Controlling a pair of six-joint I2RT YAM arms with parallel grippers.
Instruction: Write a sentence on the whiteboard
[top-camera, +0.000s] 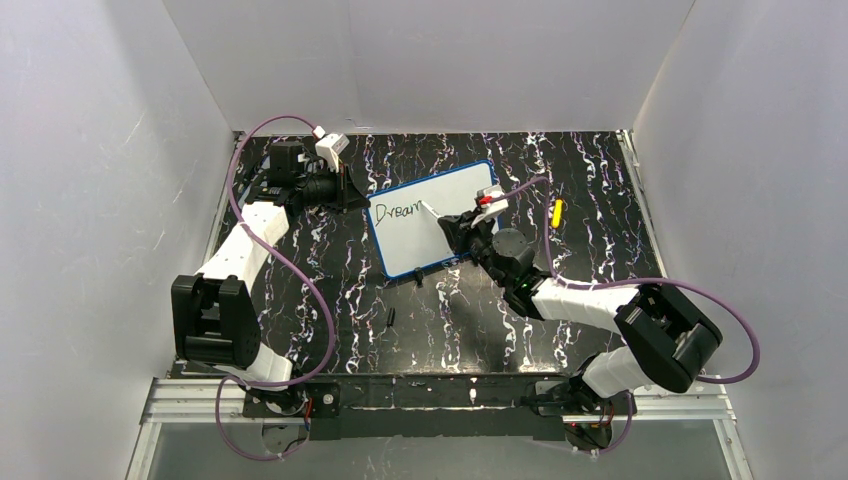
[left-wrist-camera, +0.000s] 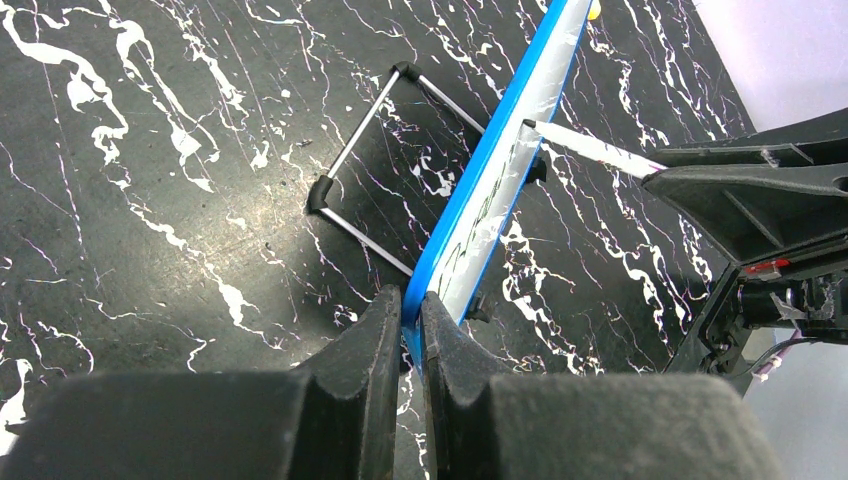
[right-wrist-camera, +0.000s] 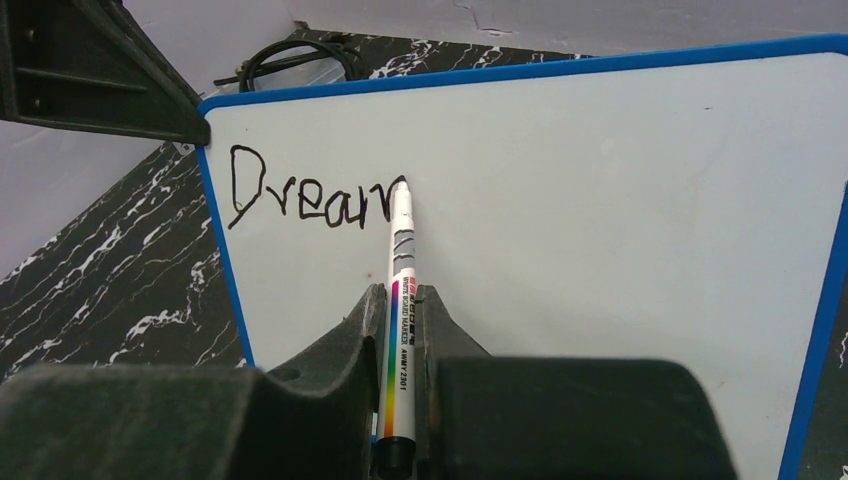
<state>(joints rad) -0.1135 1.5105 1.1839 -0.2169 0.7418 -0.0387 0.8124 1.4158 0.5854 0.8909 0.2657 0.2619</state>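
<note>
The whiteboard (top-camera: 450, 205), white with a blue rim, stands tilted on the table on a wire stand (left-wrist-camera: 365, 165). My left gripper (left-wrist-camera: 412, 315) is shut on its blue left corner (left-wrist-camera: 440, 275). The sentence (right-wrist-camera: 305, 195) is one row of dark handwriting at the board's upper left, reading roughly "Drean". My right gripper (right-wrist-camera: 400, 300) is shut on a white whiteboard marker (right-wrist-camera: 400, 260) with a rainbow stripe. The marker's tip touches the board (right-wrist-camera: 620, 220) at the end of the last letter. From above, the marker (top-camera: 430, 211) slants from the right gripper (top-camera: 458, 224) to the writing (top-camera: 395, 214).
A small yellow object (top-camera: 557, 212) lies right of the board. A short black piece (top-camera: 390, 319) lies on the black marbled table (top-camera: 330, 290) in front of it. Black cables (right-wrist-camera: 300, 55) show behind the board's far corner. White walls close in three sides.
</note>
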